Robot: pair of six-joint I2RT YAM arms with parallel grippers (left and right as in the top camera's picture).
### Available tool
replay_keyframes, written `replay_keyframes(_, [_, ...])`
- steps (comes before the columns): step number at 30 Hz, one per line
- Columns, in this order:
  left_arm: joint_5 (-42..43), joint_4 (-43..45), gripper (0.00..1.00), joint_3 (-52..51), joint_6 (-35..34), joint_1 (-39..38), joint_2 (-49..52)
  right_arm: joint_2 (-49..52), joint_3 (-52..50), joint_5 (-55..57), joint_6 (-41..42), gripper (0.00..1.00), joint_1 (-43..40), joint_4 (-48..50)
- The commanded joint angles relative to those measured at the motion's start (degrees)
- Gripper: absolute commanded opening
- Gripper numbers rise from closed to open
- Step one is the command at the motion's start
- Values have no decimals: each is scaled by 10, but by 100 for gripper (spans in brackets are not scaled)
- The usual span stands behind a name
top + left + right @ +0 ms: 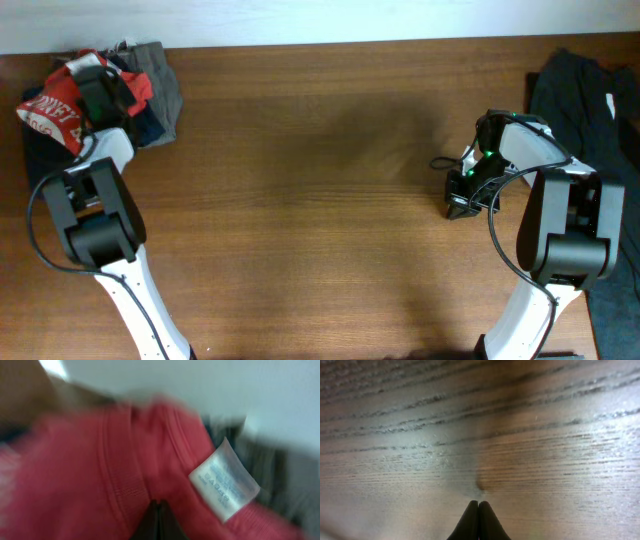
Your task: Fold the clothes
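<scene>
Up at the table's (300,220) far left corner, the pile of clothes (130,95) lay crumpled: a red garment (52,108) with white lettering on top, a gray garment (162,72) and darker pieces beneath. A second dark heap (585,90) sat at the right edge. The left wrist view, badly blurred, showed red ribbed cloth and a white label (224,480). The left gripper (157,521) had its fingertips pressed together, apparently pinching a fold of the red garment. The right gripper (478,520) was fully closed and empty, its tips at the bare wood.
</scene>
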Motion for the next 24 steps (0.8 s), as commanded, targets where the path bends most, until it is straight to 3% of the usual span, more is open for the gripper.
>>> replay_keyframes(1, [26, -11, 2, -2, 21, -7, 26, 2, -2, -5, -2, 4, 1, -5])
replay_keyframes(5, [20, 11, 1, -2, 125, -21, 10, 2, -2, -5, -2, 4, 1, -5])
replay_keyframes(7, [12, 21, 1, -2, 143, -28, -13, 2, -2, -5, -2, 4, 1, -5])
replay_keyframes(13, [-2, 94, 1, -2, 142, -26, -85, 2, -2, -5, -2, 4, 1, -5])
replay_keyframes(17, [-87, 119, 1, -2, 142, -20, -101, 2, -2, -5, -2, 4, 1, -2])
replay_keyframes(24, [-97, 84, 1, -2, 83, 17, -87, 2, -2, -5, -2, 4, 1, -1])
